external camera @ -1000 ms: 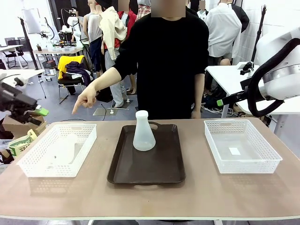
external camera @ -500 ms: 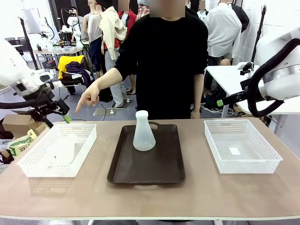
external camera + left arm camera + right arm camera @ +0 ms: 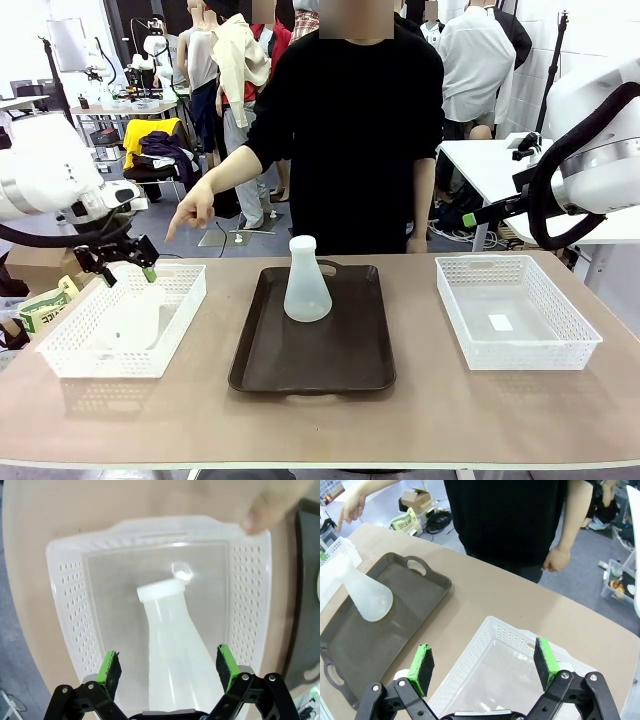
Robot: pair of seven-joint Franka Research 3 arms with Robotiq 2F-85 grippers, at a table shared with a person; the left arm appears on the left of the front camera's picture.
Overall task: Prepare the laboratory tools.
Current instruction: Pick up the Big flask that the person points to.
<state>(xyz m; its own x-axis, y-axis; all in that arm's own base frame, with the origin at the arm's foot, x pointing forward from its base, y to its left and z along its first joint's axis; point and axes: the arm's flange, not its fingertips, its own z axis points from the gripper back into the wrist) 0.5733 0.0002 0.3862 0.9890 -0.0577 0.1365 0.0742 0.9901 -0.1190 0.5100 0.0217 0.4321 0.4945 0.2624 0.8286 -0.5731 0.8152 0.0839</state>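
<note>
While the tray (image 3: pixel 320 360) bears one upright flask (image 3: pixel 307 280), the left basket (image 3: pixel 100 362) holds the other flask (image 3: pixel 175 645) on its side, so the job looks about half done. The left gripper (image 3: pixel 167 666) hovers above that flask, jaws spread and holding nothing. The right gripper (image 3: pixel 484 666), also spread, faces the right basket (image 3: pixel 470 655). A person's hand (image 3: pixel 192 210) points toward the left basket.

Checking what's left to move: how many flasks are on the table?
2: the upright flask on the brown tray, and the lying flask in the left basket. None seems hidden.
</note>
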